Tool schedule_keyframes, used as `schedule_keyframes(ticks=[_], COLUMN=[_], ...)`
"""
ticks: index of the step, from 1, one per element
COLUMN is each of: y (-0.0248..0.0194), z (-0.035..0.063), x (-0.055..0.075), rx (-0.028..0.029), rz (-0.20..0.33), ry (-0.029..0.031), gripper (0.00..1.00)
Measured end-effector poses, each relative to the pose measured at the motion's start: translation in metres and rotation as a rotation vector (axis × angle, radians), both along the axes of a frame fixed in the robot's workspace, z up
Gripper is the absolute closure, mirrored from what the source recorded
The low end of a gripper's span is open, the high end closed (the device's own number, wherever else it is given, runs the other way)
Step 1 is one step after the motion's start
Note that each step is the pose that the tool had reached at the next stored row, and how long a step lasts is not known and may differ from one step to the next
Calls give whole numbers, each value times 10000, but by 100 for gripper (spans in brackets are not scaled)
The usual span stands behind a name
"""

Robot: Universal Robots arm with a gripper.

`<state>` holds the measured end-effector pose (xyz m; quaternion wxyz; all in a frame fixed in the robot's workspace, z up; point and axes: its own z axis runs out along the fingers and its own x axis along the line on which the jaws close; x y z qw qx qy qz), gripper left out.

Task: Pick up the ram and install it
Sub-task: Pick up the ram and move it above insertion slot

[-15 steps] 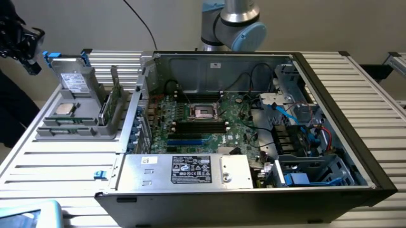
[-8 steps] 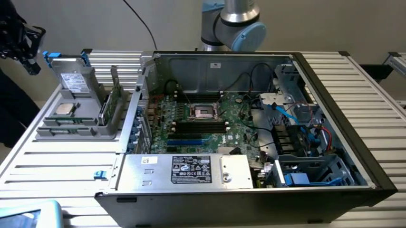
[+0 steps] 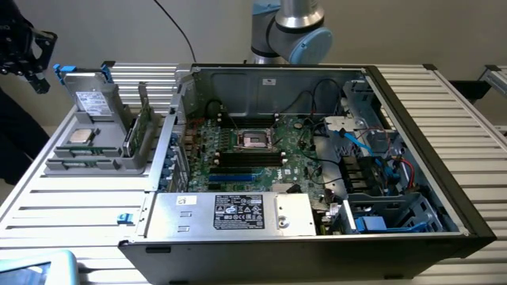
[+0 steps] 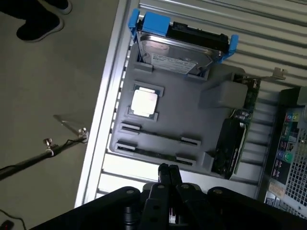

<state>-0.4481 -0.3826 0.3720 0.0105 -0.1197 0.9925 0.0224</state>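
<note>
The ram (image 4: 152, 155) is a thin green stick standing on edge in the front slot of a grey holder tray (image 4: 182, 112); a second like stick (image 4: 160, 135) stands in the slot behind it. In the exterior view the sticks (image 3: 79, 153) lie low in the tray (image 3: 95, 166) at the exterior view's left. My gripper (image 4: 169, 171) hangs above the tray's front edge, high over the ram, its two black fingers pressed together and holding nothing. From the exterior camera the gripper (image 3: 38, 80) is high at the far left. The black ram slots (image 3: 250, 157) on the motherboard are bare.
On the tray are a grey drive with blue tabs (image 4: 180, 45), a square silver processor (image 4: 144, 102) and an upright green card (image 4: 235, 139). The open computer case (image 3: 443, 178) lies on a slatted metal table (image 3: 71, 208). A shoe (image 4: 41, 21) stands on the floor.
</note>
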Motion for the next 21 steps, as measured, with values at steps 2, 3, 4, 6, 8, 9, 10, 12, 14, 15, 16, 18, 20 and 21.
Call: schedule_keyframes(ticks=[2, 3, 4, 6, 8, 9, 10, 12, 14, 15, 16, 18, 20, 21], y=[0, 0, 0, 0, 0, 0, 0, 0, 0, 0, 0, 0, 0, 0], z=[0, 0, -1, -2, -2, -3, -3, -3, -4, -4, -5, -5, -6, -7], x=[0, 0, 0, 0, 0, 0, 0, 0, 0, 0, 0, 0, 0, 0], rx=[0, 0, 0, 0, 0, 0, 0, 0, 0, 0, 0, 0, 0, 0], rz=[364, 556, 735, 1096, 1467, 1645, 1826, 2185, 2555, 2742, 2920, 3281, 3641, 3819], ry=[1, 1, 1, 0, 0, -1, 0, 0, 1, 0, -1, 0, 0, 0], gripper=[89, 89, 89, 89, 89, 89, 89, 89, 89, 89, 89, 89, 89, 89])
